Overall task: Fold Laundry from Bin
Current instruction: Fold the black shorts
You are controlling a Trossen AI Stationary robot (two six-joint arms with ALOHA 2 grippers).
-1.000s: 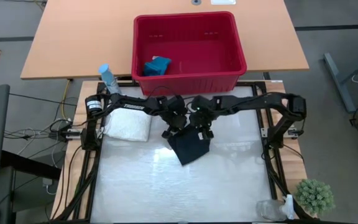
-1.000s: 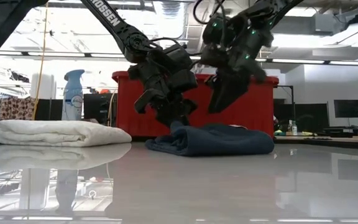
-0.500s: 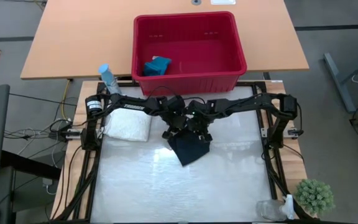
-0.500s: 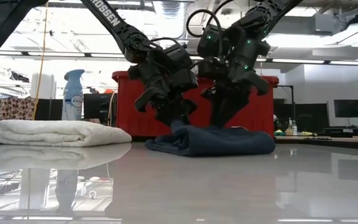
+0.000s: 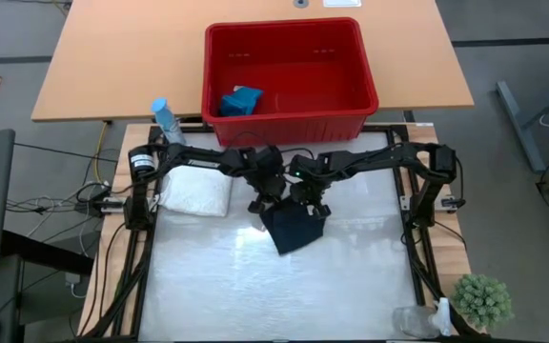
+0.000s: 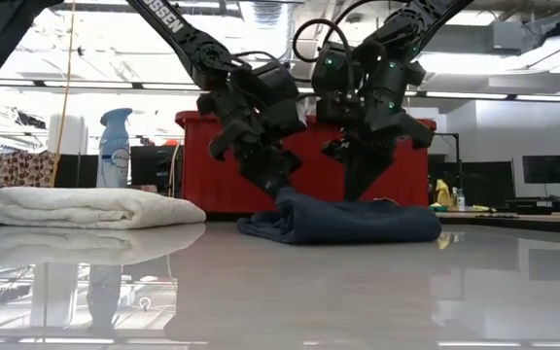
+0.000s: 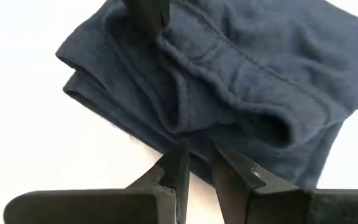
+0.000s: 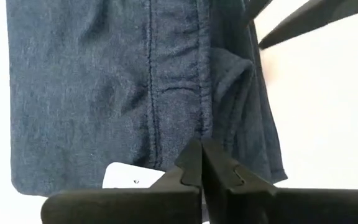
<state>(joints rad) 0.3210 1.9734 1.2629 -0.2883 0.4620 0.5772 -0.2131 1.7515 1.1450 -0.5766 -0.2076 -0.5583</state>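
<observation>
Lying rumpled near the middle of the glossy white table (image 5: 351, 286), the dark navy cloth (image 5: 294, 227) is showing soft knit fabric, a stitched hem seam and a small white tag in the right wrist view. Both grippers are meeting at its far edge, the side toward the bin (image 5: 289, 112). The left gripper (image 7: 199, 163) is hovering at the edge of the navy cloth, its two dark angular fingers sitting close together with a narrow gap between them. The right gripper (image 8: 200, 163) is pressing its tips tightly together at the cloth's hemmed edge; whether fabric is caught between them is not clear.

The bin, a red rectangular plastic basket with a thick rim and small slots in its walls, is sitting on the tan wooden desk (image 5: 112, 67) beyond the white table, holding a crumpled teal-blue cloth (image 5: 240, 100) in one corner. A thick, neatly folded white cloth (image 6: 90, 207) with a nubby texture is resting off to the left arm's side, well apart from the navy one. A pale blue spray bottle (image 6: 114, 146) is standing behind it.
</observation>
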